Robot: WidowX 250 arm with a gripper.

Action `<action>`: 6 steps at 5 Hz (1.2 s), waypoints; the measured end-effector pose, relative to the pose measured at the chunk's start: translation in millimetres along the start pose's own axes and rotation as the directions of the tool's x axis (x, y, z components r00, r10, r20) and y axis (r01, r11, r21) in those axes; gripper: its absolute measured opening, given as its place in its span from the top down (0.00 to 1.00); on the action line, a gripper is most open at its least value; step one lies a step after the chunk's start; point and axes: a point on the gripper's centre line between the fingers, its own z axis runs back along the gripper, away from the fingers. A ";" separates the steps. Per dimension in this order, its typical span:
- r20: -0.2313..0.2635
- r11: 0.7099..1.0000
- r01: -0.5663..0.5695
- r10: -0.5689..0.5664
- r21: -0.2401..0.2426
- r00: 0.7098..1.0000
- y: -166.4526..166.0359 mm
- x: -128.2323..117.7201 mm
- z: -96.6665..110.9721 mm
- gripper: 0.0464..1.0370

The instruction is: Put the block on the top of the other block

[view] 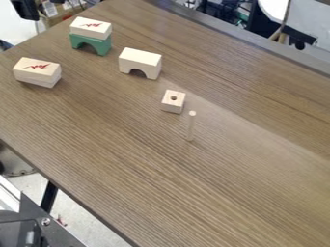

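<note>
Standing apart within the table edges [71,189]: arched block [140,61], holed block [172,103].

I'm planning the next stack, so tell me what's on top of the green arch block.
A pale wooden block with a red marking rests on the green arch block, covering its upper face, which cannot be seen.

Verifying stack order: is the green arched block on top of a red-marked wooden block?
No, a red-marked wooden block sits on the green arched block.

The black arm [27,8] shows partly at the view's upper left corner.
</note>
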 end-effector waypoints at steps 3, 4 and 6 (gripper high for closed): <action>-0.094 0.997 -0.072 0.069 -0.026 0.993 22.6 22.9 -28.2 0.04; -0.096 0.995 -0.094 0.092 -0.019 0.991 29.9 20.5 -37.6 0.04; -0.063 0.977 -0.208 0.205 -0.038 0.977 42.4 21.6 -52.1 0.04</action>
